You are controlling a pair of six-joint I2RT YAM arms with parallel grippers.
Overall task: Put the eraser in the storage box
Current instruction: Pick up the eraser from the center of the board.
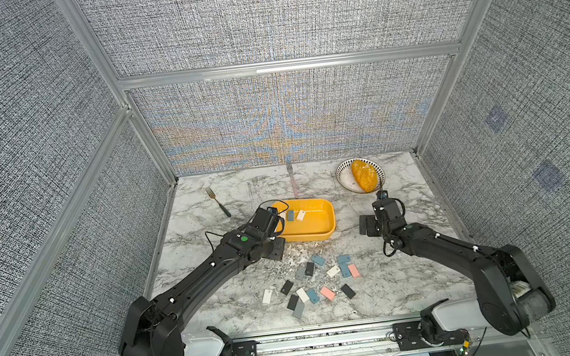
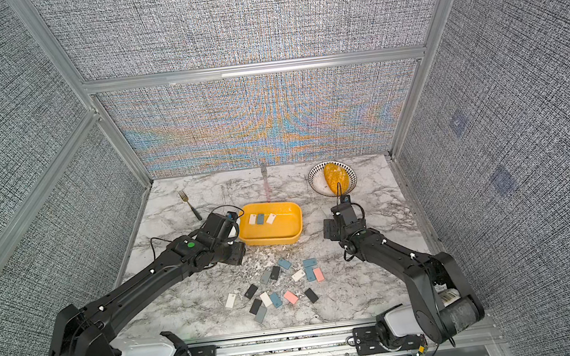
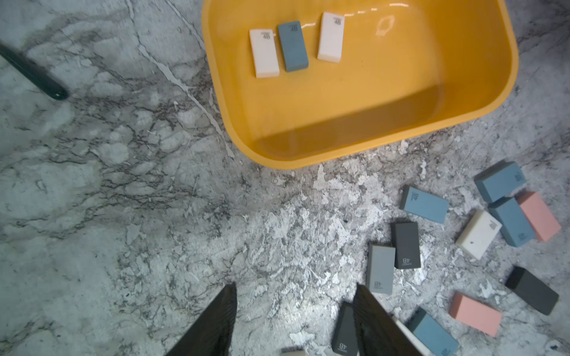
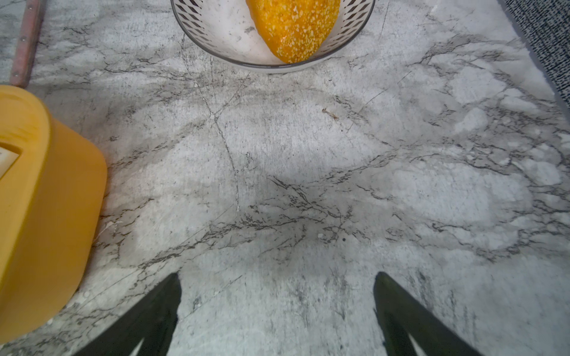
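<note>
Marble tabletop (image 1: 236, 312); storage box (image 3: 308, 154) holds three erasers (image 3: 293, 46); left gripper (image 3: 294, 288), right gripper (image 4: 277, 276) both apart.

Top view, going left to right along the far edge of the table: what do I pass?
Dark-handled fork → pink-handled fork → patterned white bowl.

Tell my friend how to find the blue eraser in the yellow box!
On the marble table, find the yellow storage box near the middle. Three erasers lie in a row on its floor. The blue eraser is the middle one, between two white erasers; the other blue erasers lie outside the box.
</note>
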